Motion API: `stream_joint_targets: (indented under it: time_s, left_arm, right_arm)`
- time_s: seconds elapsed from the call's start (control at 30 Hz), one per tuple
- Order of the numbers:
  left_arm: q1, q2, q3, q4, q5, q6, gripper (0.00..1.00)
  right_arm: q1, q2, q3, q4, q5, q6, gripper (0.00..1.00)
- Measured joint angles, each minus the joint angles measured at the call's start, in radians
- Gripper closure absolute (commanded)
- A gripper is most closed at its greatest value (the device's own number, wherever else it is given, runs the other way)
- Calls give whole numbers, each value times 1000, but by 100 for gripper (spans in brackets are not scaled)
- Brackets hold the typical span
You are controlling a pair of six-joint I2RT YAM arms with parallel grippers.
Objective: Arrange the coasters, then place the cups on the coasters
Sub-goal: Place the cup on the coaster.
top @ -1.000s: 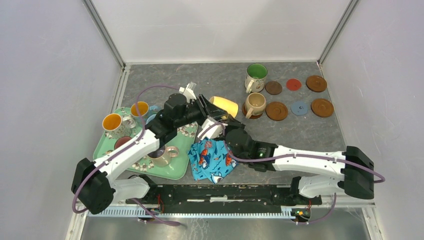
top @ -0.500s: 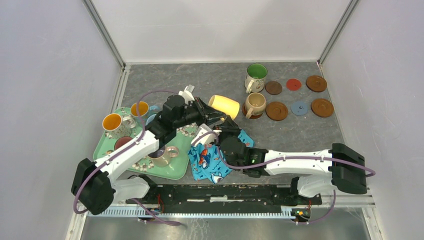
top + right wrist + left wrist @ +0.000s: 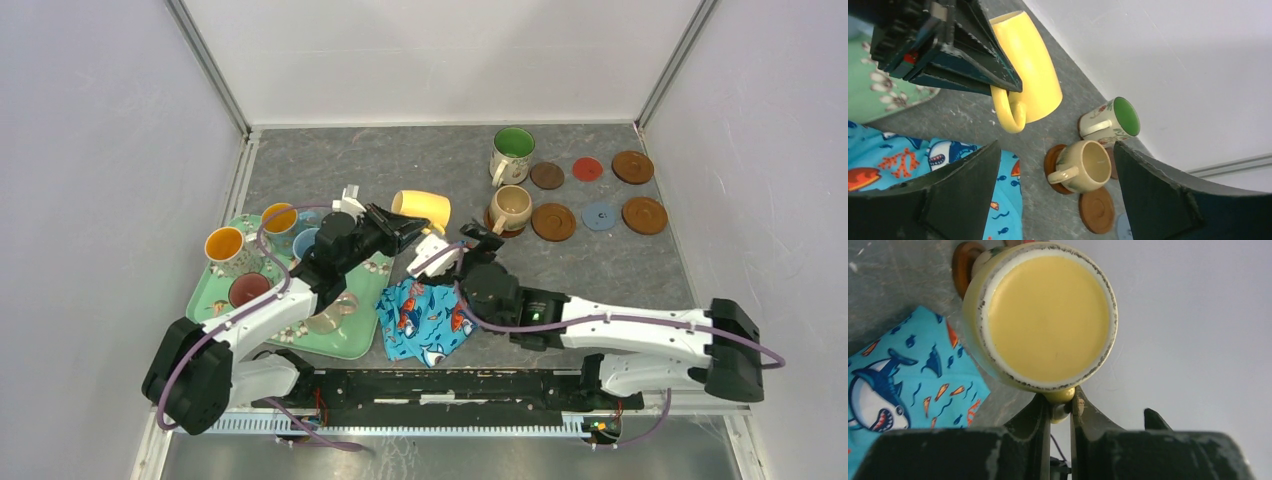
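Handle (image 3: 1007,112) of yellow mug (image 3: 1048,315) now clamped in left pincer (image 3: 1061,402); right pincer (image 3: 1055,147) has sprung apart.

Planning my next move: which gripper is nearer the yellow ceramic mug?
Left. The left gripper is shut on the handle of the yellow ceramic mug; the right gripper stands open close beside it, not touching.
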Motion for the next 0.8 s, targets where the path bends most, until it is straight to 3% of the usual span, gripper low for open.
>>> stream_joint_targets:
  time_s: [0.17,0.4,0.8]
  left_arm:
    - [13,0,-16,122,-18,-13,98]
    - [27,21,-39,301,-14,-14,98]
    - [30,118,-35,713,68,-102,98]
  right_arm:
    - [-116,-115,14,-116,-150,239,3]
    - [-351,-262,16,-163,-488,630,2]
    - [-608,-287,-69,62,-965,1174,7]
